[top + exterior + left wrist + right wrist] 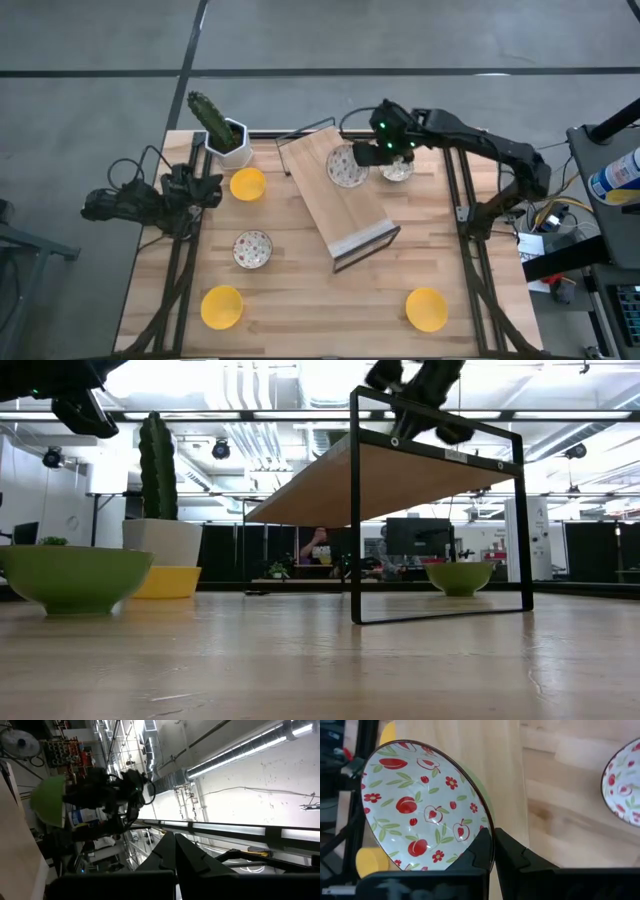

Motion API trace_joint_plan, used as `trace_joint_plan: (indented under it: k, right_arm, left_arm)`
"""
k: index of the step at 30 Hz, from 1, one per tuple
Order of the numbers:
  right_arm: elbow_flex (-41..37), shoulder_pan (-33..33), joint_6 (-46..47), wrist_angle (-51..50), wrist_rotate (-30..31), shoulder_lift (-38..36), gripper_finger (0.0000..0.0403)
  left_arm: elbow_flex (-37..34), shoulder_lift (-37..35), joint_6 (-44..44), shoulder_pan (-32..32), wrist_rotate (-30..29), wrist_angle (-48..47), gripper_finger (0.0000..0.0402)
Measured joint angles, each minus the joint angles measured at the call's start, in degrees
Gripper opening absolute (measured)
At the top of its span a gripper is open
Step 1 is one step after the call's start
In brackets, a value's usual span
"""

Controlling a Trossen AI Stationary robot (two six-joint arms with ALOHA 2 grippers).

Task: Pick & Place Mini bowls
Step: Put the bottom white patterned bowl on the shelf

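Note:
My right gripper (368, 153) is shut on a white mini bowl with a red fruit-and-flower pattern (346, 166) over the far end of a wooden shelf (350, 210); the bowl fills much of the left half of the right wrist view (420, 805). A second patterned bowl (397, 169) sits on the table beside it. A third (252, 248) sits at centre left. Yellow bowls sit at the far left (247, 184), near left (221, 306) and near right (427, 308). My left gripper (208, 190) is shut and empty at the table's left edge. My right gripper pinches the patterned bowl's rim (487, 827), one finger inside the bowl and one outside. The fingers come slanting down from the table's right far side. The bowl faces up over the shelf top; whether it rests on the shelf I cannot tell.
A white pot with a green cactus (225, 132) stands at the far left corner. The black-framed shelf (440, 510) stands slantwise mid-table. Bare wood lies along the near edge between the yellow bowls. A person shows far behind the table (320, 550).

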Motion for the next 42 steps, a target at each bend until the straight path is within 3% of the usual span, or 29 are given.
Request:
trace_joint_plan:
  k: [12, 20, 28, 42]
  right_arm:
    - [17.0, -4.5, -6.7, -1.4, -7.3, 17.1, 0.0008]
    - [32.8, -7.1, -11.2, -15.8, -8.7, 28.3, 0.0008]
    - [43.4, -7.7, -13.0, -17.6, -11.6, 35.8, 0.0008]
    - [44.2, -8.4, -15.3, -20.4, -12.5, 37.1, 0.0016]
  left_arm:
    - [0.0, 0.0, -0.1, 0.0, 0.0, -0.4, 0.0000]
    - [0.0, 0.0, -0.2, 0.0, 0.2, -0.5, 0.0000]
    - [0.0, 0.0, -0.2, 0.0, 0.2, -0.9, 0.0000]
    - [0.0, 0.0, -0.3, 0.0, 0.5, -0.8, 0.0000]
